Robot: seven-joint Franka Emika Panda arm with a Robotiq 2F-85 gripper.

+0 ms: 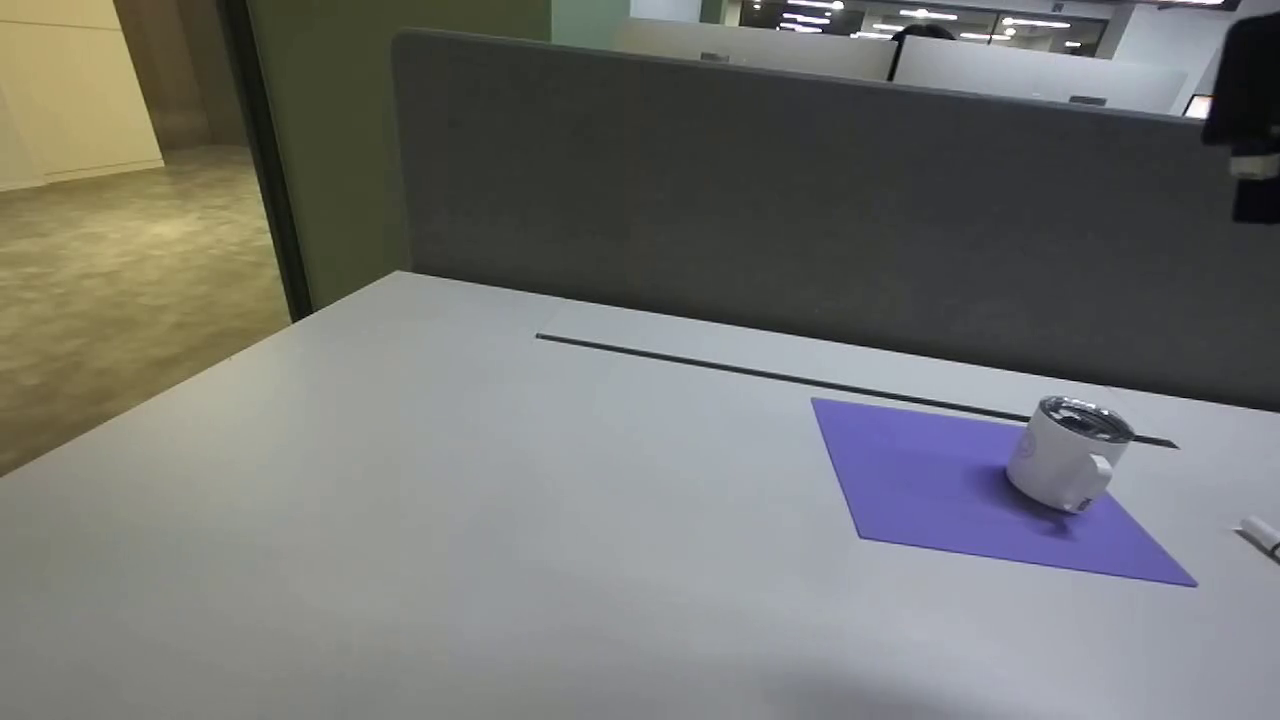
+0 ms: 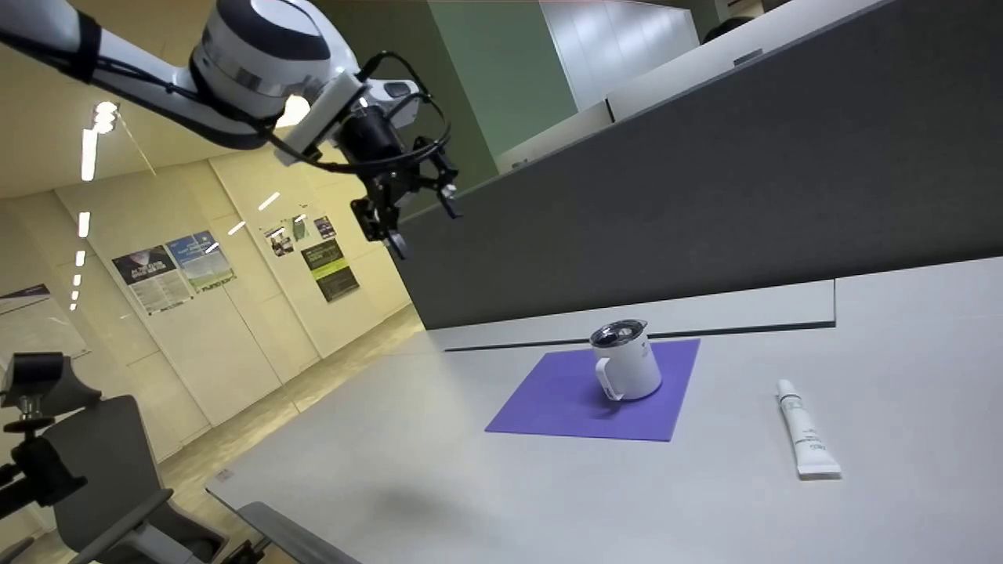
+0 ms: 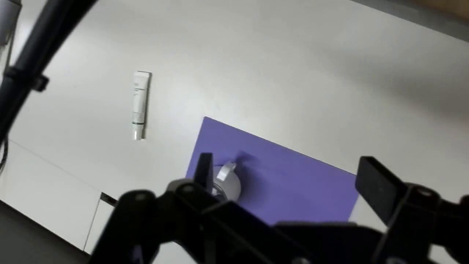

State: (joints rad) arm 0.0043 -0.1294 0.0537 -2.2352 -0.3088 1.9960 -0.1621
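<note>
Gripper [image 2: 425,229]: hanging high over the table [image 2: 705,501], its fingers [image 3: 379,189] standing wide apart; it is grasping nothing and touching nothing.
Mug [image 2: 631,368]: standing upright on the purple mat [image 2: 541,399], toward the edge nearest the tube [image 2: 807,435]; in the wrist view a finger is partly hiding it.
Lid [image 2: 617,334]: covering the mug's top and looking clear.
Handle [image 3: 225,172]: pointing away from the partition [image 2: 627,196].
Mat: lying flat, just beside the dark strip [image 1: 760,375] that is running along the table's partition side.
Tube: lying on the table off the mat, well apart from the mug, its cap end facing the partition.
Arm [image 2: 258,74]: judging by the spread fingers and the height, it is seemingly holding at a no-contact stage; whether it is approaching or leaving, the pictures are not showing.
Way to the mug: a reach for it, seemingly the nearest thing, would be calling for a likely sideways shift, a long descent and a straddling of the body with both fingers clear of the handle.
Finger gap: looking ample for the mug's body, so probably needing no further spreading; the finer work is lying in centring, since a fingertip could be nudging the lid or the body.
</note>
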